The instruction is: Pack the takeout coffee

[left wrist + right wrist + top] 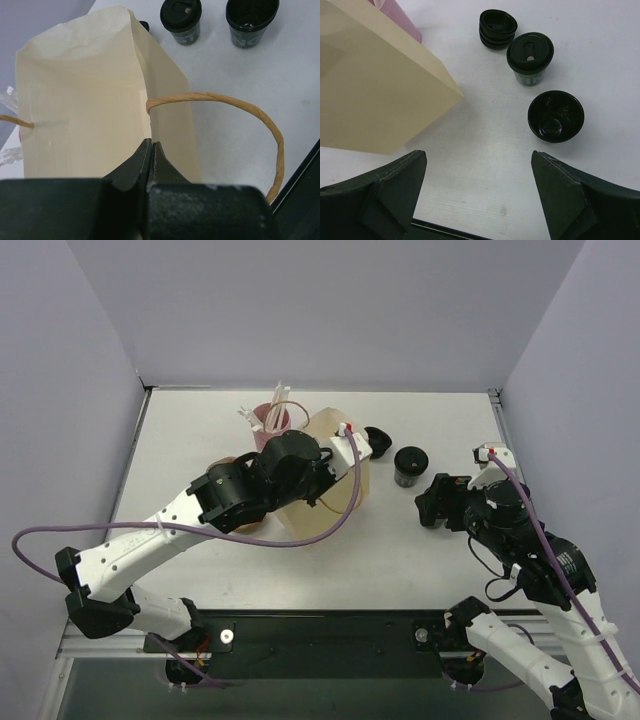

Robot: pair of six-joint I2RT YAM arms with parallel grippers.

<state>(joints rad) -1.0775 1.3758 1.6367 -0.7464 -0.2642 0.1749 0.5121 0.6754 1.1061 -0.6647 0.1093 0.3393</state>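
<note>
Left gripper [151, 146]: jaws fully closed, pinching the rim of the cream paper carrier bag [80, 100]. Right gripper [477, 160]: jaws wide apart, holding nothing. The black-lidded dark takeout coffee cup [410, 466] stands upright at the bag's 3 o'clock, apart from it.

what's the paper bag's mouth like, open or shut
Open: the left wrist view looks into the paper bag, its walls spread apart.
</note>
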